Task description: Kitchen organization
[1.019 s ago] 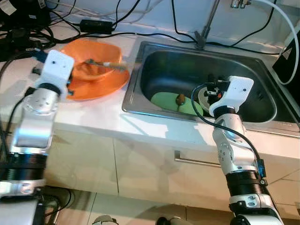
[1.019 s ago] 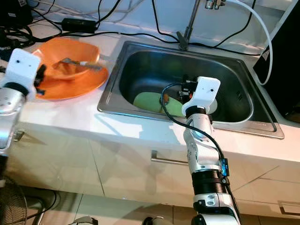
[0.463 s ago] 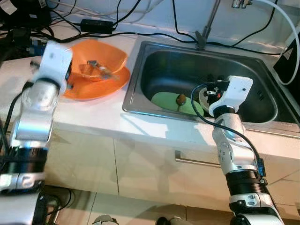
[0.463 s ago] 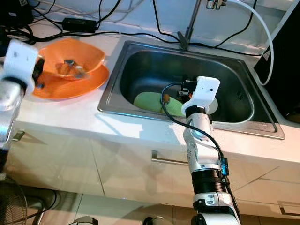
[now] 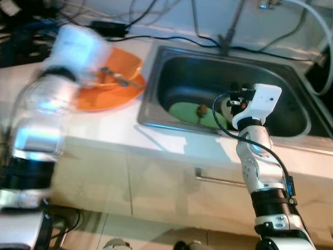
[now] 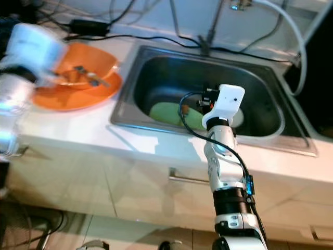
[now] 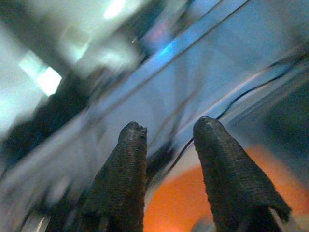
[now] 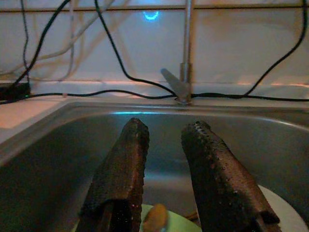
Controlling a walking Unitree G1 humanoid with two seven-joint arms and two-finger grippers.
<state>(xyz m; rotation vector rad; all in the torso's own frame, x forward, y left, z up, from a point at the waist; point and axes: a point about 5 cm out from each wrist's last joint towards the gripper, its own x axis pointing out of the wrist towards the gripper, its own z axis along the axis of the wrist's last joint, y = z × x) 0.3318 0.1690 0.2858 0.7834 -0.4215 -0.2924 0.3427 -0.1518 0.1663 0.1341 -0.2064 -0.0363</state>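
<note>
Orange dishes: one orange bowl (image 5: 120, 66) standing on one orange plate (image 5: 106, 96), on the table left of the sink (image 5: 156, 112); two or so pieces of cutlery (image 5: 119, 78) lying in the bowl, exact count not possible because of blur
Just changed: left arm now smeared by motion and shifted toward the dishes compared with half a second ago; cutlery in the bowl lying differently than one second ago, handle then across the rim, now lower inside; right arm in the same place as before
Left gripper (image 7: 166, 140): fingers apart with nothing between them; orange rim below the tips, black cables behind
Right gripper (image 8: 161, 145): hanging over the sink basin, fingers slightly apart, holding nothing; pointed toward the tap (image 8: 181, 72)
In the sink: one green plate (image 5: 190, 112) with one small brown item (image 5: 200, 110) on it, kind not clear; one white plate (image 8: 285, 212) beside it, partly hidden by the right arm
Meaning for the task: cutlery probably just dropped into the bowl, so left arm free for a next item; sink things not yet gathered, likely next for the right gripper
Count: two arms; three plates; one bowl; one tap
</note>
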